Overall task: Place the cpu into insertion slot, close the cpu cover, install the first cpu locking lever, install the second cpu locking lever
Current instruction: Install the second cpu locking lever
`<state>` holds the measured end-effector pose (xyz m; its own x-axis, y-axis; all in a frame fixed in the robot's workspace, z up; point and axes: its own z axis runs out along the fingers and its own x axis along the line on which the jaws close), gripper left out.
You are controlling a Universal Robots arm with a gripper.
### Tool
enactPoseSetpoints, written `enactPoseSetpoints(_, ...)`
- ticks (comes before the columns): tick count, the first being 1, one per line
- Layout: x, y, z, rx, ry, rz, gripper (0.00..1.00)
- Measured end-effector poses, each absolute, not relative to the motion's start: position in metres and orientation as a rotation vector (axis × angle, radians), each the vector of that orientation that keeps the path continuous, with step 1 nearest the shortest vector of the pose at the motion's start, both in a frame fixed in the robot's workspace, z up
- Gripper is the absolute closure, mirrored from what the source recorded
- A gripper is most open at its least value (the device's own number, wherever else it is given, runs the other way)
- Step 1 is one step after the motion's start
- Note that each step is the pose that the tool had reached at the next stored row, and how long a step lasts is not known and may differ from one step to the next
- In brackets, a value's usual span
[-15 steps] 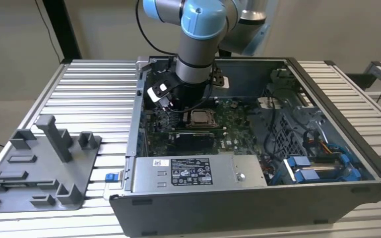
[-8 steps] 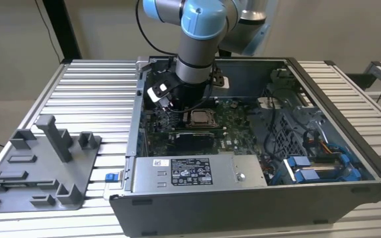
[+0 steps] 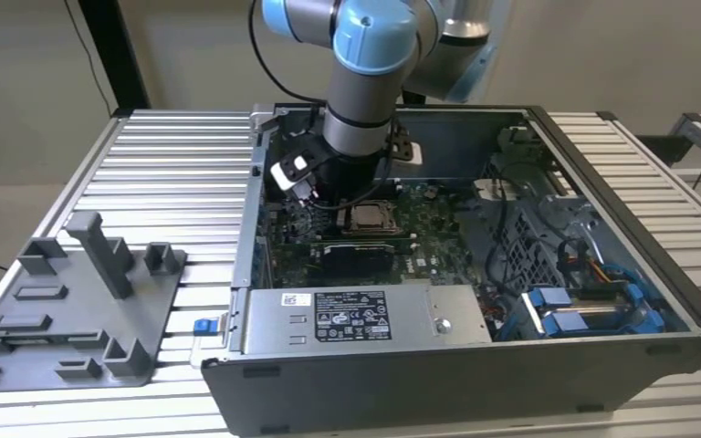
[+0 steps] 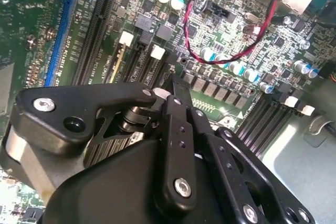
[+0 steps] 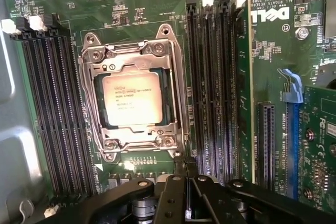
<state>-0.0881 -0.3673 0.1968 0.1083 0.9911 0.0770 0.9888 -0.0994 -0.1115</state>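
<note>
- Right at the near edge of the insertion slot [image 5: 164, 31], the hand [image 5: 185, 166] sits with its tips pressed together into one thin point. It's pinching nothing, and I can't tell if it's touching the board or just hovering over it.
- Same story in the second wrist view: the hand [image 4: 176, 85] is closed up and empty, low over the green board beside the slot.
- Inside the slot, the cpu [image 5: 131, 98] is lying flat, silver face up, so that part looks done.
- Over the slot, the cpu cover [image 5: 132, 62] is folded down with the chip showing through its window.
- Looks to me like it's on the lever part now. Can't tell if either lever is actually hooked.
- My take on doing it well: use that closed tip as a pusher, stay on the lever wire and off the chip, and press straight and slow so it doesn't skid onto the memory slots [image 5: 47, 108] flanking the slot.
- Further out from the slot, the exterior view has the arm reaching down into the open computer case [image 3: 473, 365] on the ribbed counter [image 3: 168, 155].
</note>
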Motion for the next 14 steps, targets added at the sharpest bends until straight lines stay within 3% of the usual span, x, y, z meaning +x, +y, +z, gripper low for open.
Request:
enactPoseSetpoints(7, -0.088, -0.368, 0.203, -2.232, -2.012, 0.028, 1.0)
enactPoseSetpoints(14, -0.088, -0.369, 0.231, -2.231, -2.011, 0.03, 1.0)
